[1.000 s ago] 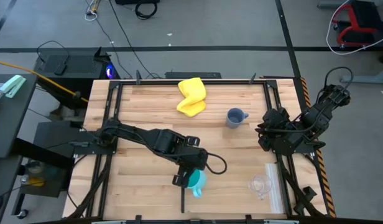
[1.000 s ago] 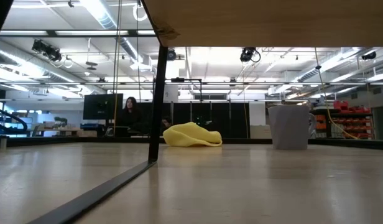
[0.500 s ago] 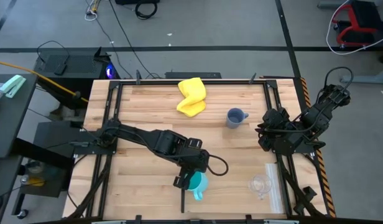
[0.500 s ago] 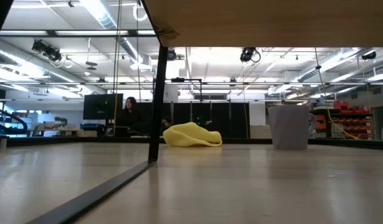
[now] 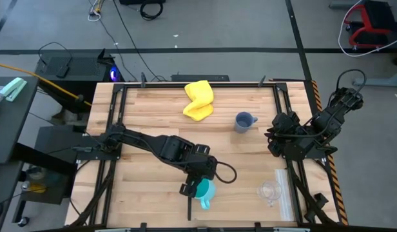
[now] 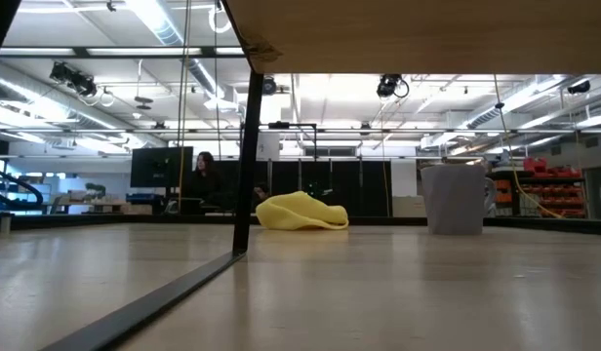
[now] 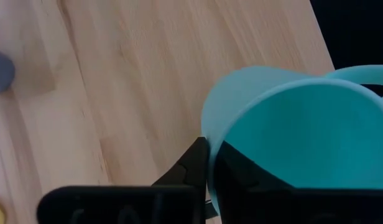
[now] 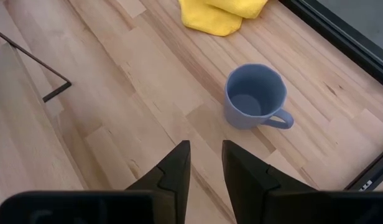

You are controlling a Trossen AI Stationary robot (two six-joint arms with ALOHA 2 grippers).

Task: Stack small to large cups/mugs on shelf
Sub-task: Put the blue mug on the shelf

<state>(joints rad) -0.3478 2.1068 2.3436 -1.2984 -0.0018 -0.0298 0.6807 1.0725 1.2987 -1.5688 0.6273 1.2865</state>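
Note:
The bright cyan mug (image 5: 203, 190) is near the table's front edge, mouth up, handle toward the near edge, with my left gripper (image 5: 196, 183) shut on its rim. It fills the lower right of the left wrist view (image 7: 303, 137). The grey-blue mug (image 5: 243, 121) stands upright on its base, right of centre, and shows in the right wrist view (image 8: 253, 96) and the low view (image 6: 457, 200). The small clear cup (image 5: 271, 191) stands at the front right. My right gripper (image 5: 273, 136) waits at the right edge, its fingers a narrow gap apart, empty. My left gripper pinches the cyan mug's wall at the rim (image 7: 211, 134), one finger outside (image 7: 190, 167) and one inside the mug (image 7: 241, 174). The fingers come from above, on the side away from the handle. The mug's base is well above the table.
A yellow cloth (image 5: 198, 100) lies at the far middle of the table. A thin black rod (image 5: 189, 206) runs to the near edge beside the cyan mug. In the low view a wooden board (image 6: 418, 34) spans the top, on a black post (image 6: 247, 166). A person (image 6: 205, 180) sits far behind.
My left gripper has shifted a little toward the table's right and near edges, carrying the cyan mug with it; the mug stays mouth up.

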